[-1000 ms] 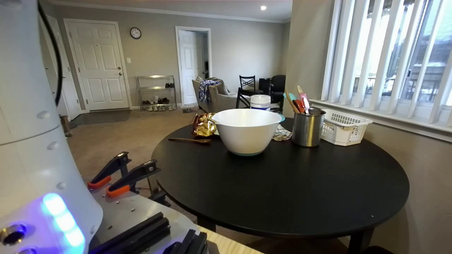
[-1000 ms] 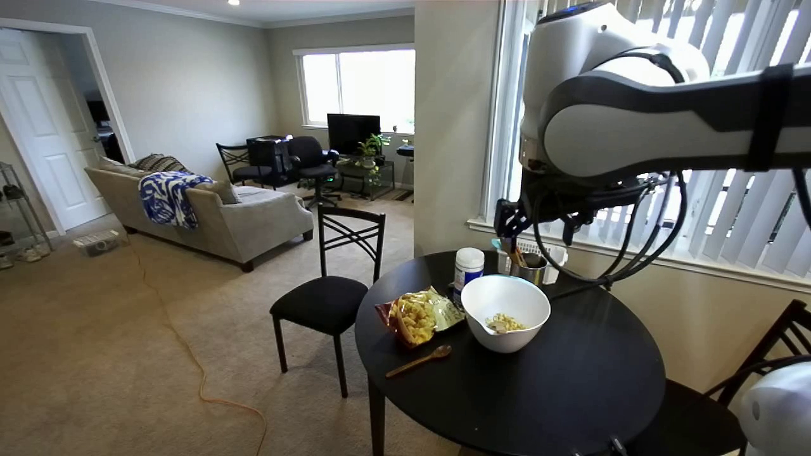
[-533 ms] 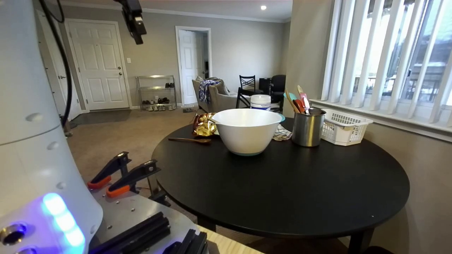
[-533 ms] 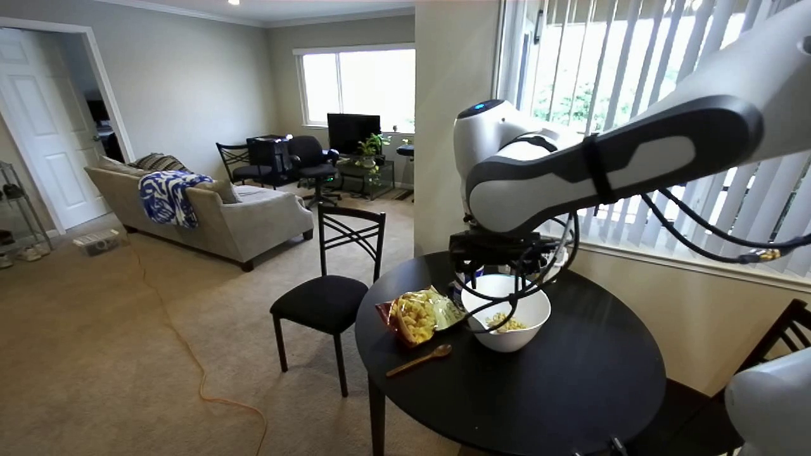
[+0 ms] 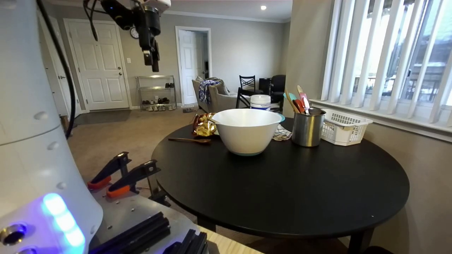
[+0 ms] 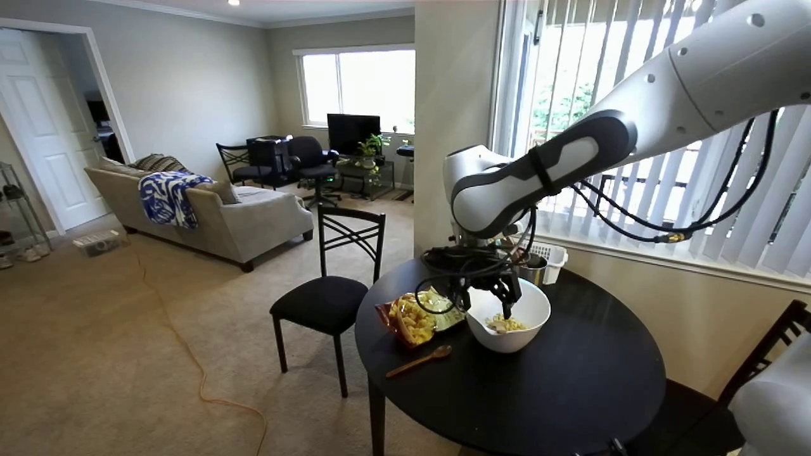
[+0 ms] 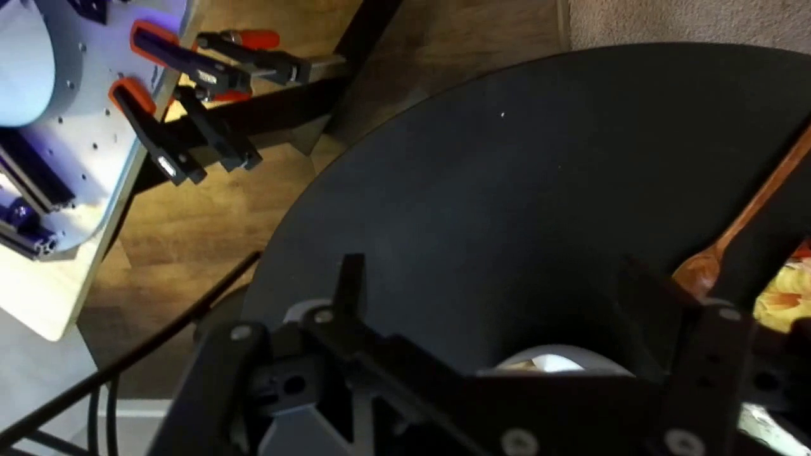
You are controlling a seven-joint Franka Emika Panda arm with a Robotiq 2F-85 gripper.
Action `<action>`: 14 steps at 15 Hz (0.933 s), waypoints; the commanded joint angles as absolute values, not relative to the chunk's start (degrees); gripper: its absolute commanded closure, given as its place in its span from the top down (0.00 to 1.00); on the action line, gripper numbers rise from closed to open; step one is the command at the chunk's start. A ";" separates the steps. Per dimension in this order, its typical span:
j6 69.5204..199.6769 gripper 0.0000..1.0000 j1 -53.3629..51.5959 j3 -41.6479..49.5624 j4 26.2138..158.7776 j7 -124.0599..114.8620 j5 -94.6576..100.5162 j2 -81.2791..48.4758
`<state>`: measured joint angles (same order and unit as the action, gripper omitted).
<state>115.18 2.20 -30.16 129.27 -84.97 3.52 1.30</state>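
My gripper hangs above the far side of the black table, pointing down, with nothing held. In the wrist view its fingers are spread wide with tabletop and part of a white bowl's rim between them. In an exterior view the gripper appears in front of a white bowl, without visible contact. The bowl holds small yellow pieces. A wooden spoon lies on the table beside an open foil bag of yellow snacks. The spoon and part of the bag show in the wrist view.
A metal pot of utensils and a white basket stand by the window. A white-lidded tub and a cloth are behind the bowl. Clamps sit at the robot's base. A chair stands beside the round table.
The arm has swung away from the window side and lowered; the gripper came into an exterior view from the top left and moved down. The tabletop things have not moved.
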 commanded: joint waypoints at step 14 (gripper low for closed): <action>132.66 1.00 -12.69 -10.51 127.06 -93.00 6.28 -8.20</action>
